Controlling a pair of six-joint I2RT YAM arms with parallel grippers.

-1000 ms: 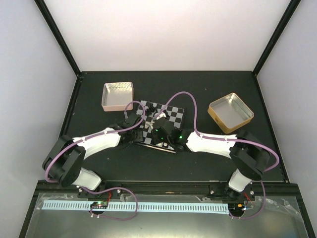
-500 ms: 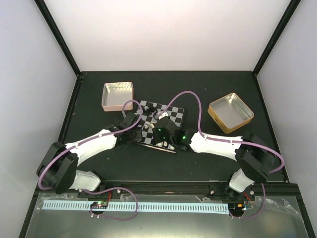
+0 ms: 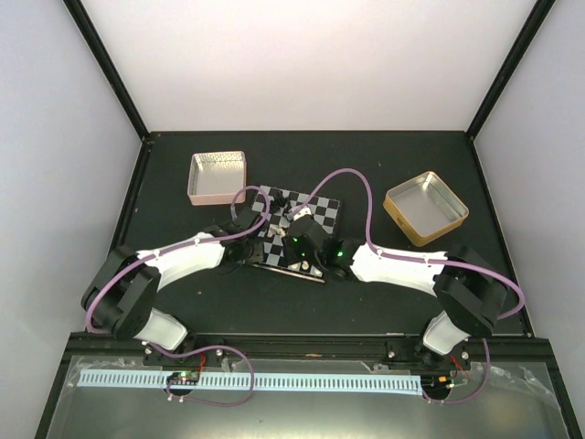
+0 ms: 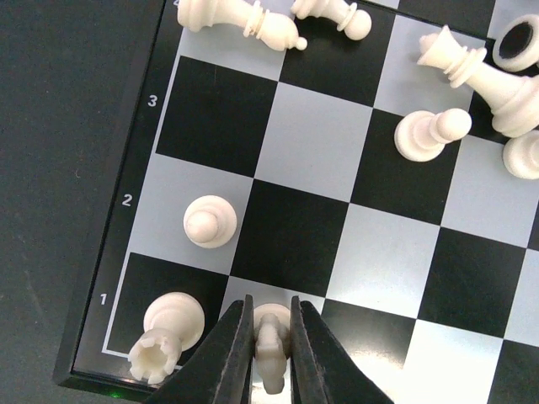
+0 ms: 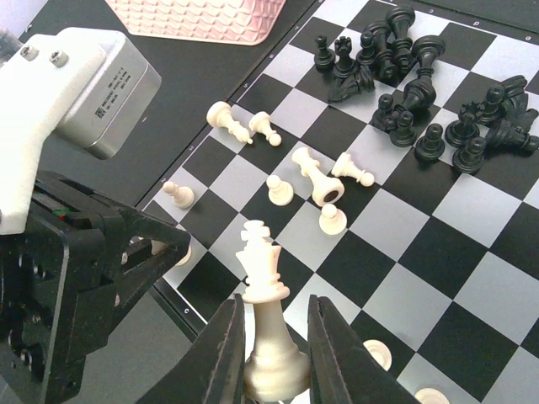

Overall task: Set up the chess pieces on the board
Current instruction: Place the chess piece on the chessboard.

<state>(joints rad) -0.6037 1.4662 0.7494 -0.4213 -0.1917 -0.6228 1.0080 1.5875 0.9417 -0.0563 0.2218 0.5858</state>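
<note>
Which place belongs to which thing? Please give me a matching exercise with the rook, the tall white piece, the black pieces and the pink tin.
Things:
1. rook
2. tall white piece
3. black pieces
4. pink tin

Places:
A. between the right fingers
B. off the board, on the table
C. on a corner square
D. bunched together on the board

Pairs: 1-C, 2-A, 3-D, 4-B

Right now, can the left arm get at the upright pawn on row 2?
Probably not yet: the pawn is near and nothing covers it, but the left tool is shut on another white piece.
</note>
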